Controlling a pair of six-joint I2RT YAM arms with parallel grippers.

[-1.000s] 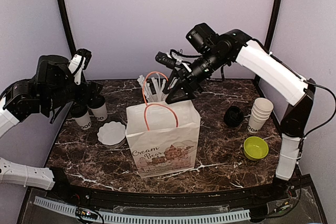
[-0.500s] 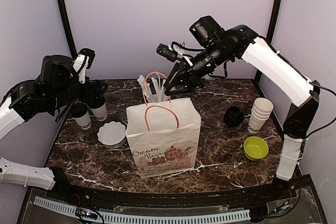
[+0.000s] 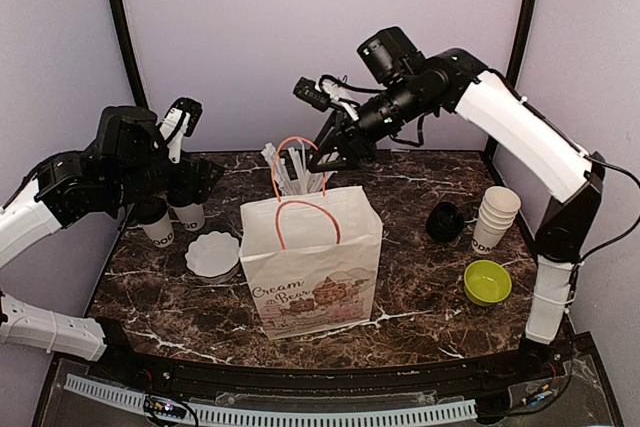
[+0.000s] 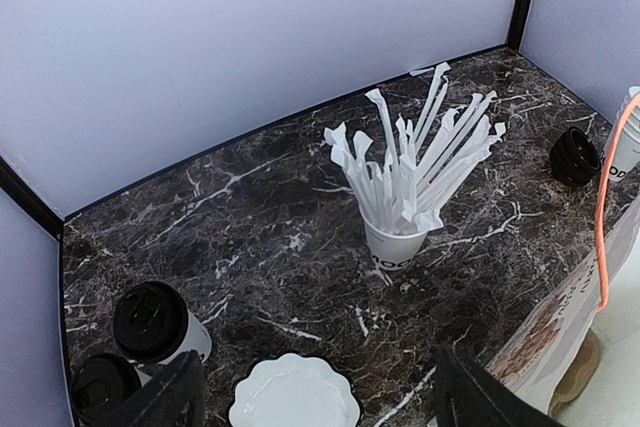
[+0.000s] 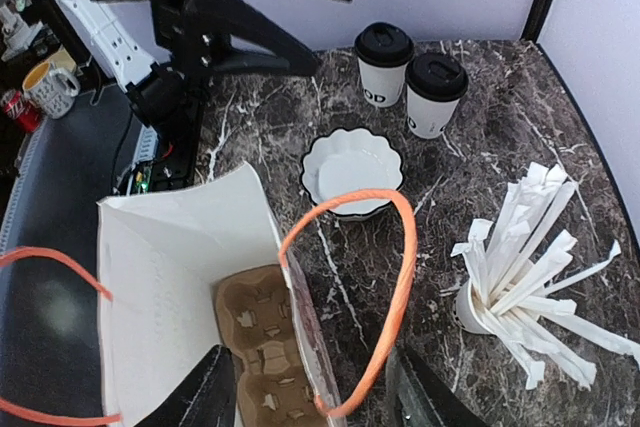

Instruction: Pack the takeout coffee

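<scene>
Left gripper (image 4: pixel 320 402) now farther right, over the takeout coffee cups (image 5: pixel 384 65), fingers wide apart, empty. Cups: two, white paper, black lids, black lettering low; upright, side by side, table (image 3: pixel 420 277) rear-left beside scalloped dish (image 3: pixel 212 254). Right gripper (image 5: pixel 305 397) above paper bag (image 3: pixel 315 267), parted, empty.

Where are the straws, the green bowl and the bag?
White paper cup of straws (image 4: pixel 394 248): left wrist view, cup wall.
Round green bowl (image 3: pixel 487 282): top view, inside.
White paper bag, orange handles (image 3: pixel 315 257): top view, front face.
</scene>
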